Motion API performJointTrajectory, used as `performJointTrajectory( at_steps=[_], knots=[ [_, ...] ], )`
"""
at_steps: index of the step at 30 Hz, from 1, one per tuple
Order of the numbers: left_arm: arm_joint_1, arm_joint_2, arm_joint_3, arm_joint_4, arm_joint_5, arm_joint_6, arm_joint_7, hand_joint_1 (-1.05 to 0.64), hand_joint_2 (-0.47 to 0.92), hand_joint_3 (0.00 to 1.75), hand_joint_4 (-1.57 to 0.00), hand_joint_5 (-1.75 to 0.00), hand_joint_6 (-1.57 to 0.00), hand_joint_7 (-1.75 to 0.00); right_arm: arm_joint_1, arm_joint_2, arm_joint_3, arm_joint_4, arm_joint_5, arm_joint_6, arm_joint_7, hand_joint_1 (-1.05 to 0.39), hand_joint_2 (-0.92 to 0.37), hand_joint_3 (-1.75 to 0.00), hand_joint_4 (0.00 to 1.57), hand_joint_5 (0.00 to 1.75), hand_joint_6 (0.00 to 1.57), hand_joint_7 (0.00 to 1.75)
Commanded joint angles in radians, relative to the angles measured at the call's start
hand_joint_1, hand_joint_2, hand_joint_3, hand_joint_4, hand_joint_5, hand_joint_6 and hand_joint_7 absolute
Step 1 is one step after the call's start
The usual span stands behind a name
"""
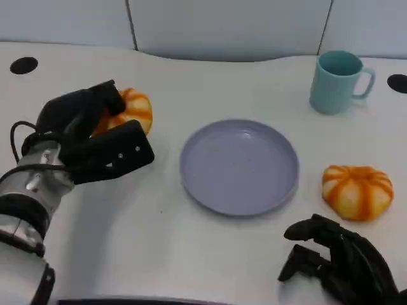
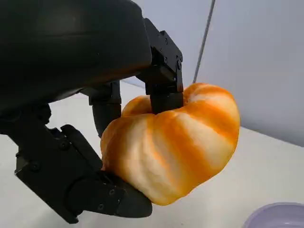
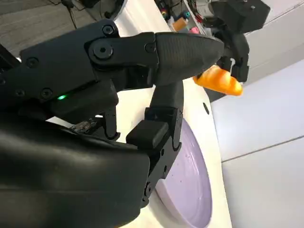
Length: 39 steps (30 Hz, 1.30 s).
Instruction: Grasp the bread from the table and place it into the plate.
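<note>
While the right hand [image 1: 340, 264] rested low at the near right edge of the white table [image 1: 152, 235], its fingers were curled loosely with nothing in them. Just beyond it lay a second orange-striped bun [image 1: 357, 191], sitting on the table to the right of the lavender plate [image 1: 239, 166] and apart from its rim. The plate stood at the middle of the table with nothing on it. To the left, the left hand [image 1: 95, 136] grasped the orange-striped bread [image 1: 130, 111]; in the left wrist view the fingers [image 2: 161, 80] pressed on its top and the thumb [image 2: 102, 197] cupped it from below, and the bread appeared lifted off the table, well left of the plate. Farthest back, a teal mug [image 1: 338, 81] stood upright near the right rear.
</note>
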Motion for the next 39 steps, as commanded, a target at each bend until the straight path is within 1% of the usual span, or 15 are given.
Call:
performJointTrajectory(
  at_steps=[1, 6, 11, 12, 14, 17, 21, 24, 29, 32, 36, 39],
  knots=[
    [-0.029, 0.013, -0.007, -0.025, 0.007, -0.035, 0.017, -0.10, 0.66, 0.53, -0.83, -1.75, -0.63, -1.75, 0.000, -0.012, 0.004, -0.006, -0.012, -0.005, -0.008, -0.52, -0.92, -0.40, 0.70, 1.39, 0.69, 0.99],
    [-0.048, -0.007, -0.038, -0.029, 0.035, -0.068, 0.022, -0.12, 0.66, 0.51, -0.84, -1.75, -0.64, -1.75, -0.017, -0.011, -0.001, 0.031, -0.010, -0.018, -0.001, -0.52, -0.92, -0.40, 0.71, 1.38, 0.70, 0.99],
    [-0.052, -0.010, -0.042, -0.024, 0.039, -0.078, 0.025, -0.11, 0.66, 0.51, -0.85, -1.75, -0.65, -1.75, -0.023, -0.012, -0.002, 0.045, -0.009, -0.022, 0.001, -0.51, -0.92, -0.39, 0.73, 1.35, 0.72, 0.97],
    [-0.065, -0.026, -0.064, -0.028, 0.061, -0.079, 0.034, -0.11, 0.66, 0.51, -0.85, -1.75, -0.65, -1.75, -0.025, -0.012, 0.000, 0.045, -0.014, -0.021, -0.005, -0.51, -0.92, -0.39, 0.73, 1.35, 0.72, 0.97],
    [-0.086, -0.054, -0.092, -0.034, 0.085, -0.086, 0.042, -0.12, 0.63, 0.56, -0.89, -1.75, -0.69, -1.75, -0.030, -0.012, 0.003, 0.054, -0.021, -0.029, -0.008, -0.51, -0.92, -0.39, 0.74, 1.32, 0.73, 0.96],
    [-0.100, -0.071, -0.103, -0.034, 0.092, -0.084, 0.038, -0.14, 0.61, 0.62, -0.90, -1.75, -0.70, -1.75, -0.037, -0.011, 0.002, 0.075, -0.023, -0.051, 0.001, -0.50, -0.92, -0.40, 0.74, 1.31, 0.73, 0.95],
    [-0.111, -0.090, -0.111, -0.032, 0.091, -0.097, 0.037, -0.15, 0.60, 0.65, -0.90, -1.75, -0.71, -1.75, -0.036, -0.007, 0.007, 0.067, -0.029, -0.040, -0.014, -0.49, -0.92, -0.39, 0.75, 1.31, 0.74, 0.95],
    [-0.112, -0.094, -0.114, -0.029, 0.090, -0.103, 0.041, -0.15, 0.60, 0.67, -0.91, -1.75, -0.71, -1.75, -0.036, -0.007, 0.009, 0.067, -0.031, -0.043, -0.011, -0.49, -0.92, -0.41, 0.74, 1.31, 0.73, 0.95],
    [-0.125, -0.125, -0.140, -0.026, 0.116, -0.097, 0.050, -0.16, 0.56, 0.73, -0.94, -1.75, -0.75, -1.75, -0.049, -0.005, 0.006, 0.087, -0.023, -0.042, 0.005, -0.50, -0.92, -0.40, 0.76, 1.29, 0.75, 0.92],
    [-0.131, -0.141, -0.148, -0.021, 0.119, -0.101, 0.034, -0.18, 0.56, 0.74, -0.95, -1.75, -0.75, -1.75, -0.054, -0.004, 0.004, 0.096, -0.021, -0.040, 0.008, -0.51, -0.92, -0.39, 0.76, 1.28, 0.76, 0.91],
    [-0.140, -0.165, -0.169, -0.017, 0.134, -0.089, 0.030, -0.22, 0.56, 0.75, -0.95, -1.75, -0.75, -1.75, -0.040, 0.001, 0.012, 0.065, -0.033, -0.033, -0.018, -0.49, -0.92, -0.39, 0.77, 1.27, 0.77, 0.89],
    [-0.143, -0.176, -0.180, -0.013, 0.140, -0.095, 0.031, -0.23, 0.55, 0.77, -0.97, -1.75, -0.76, -1.75, -0.045, -0.002, 0.013, 0.077, -0.034, -0.049, -0.006, -0.48, -0.92, -0.41, 0.76, 1.28, 0.76, 0.89]
  ],
)
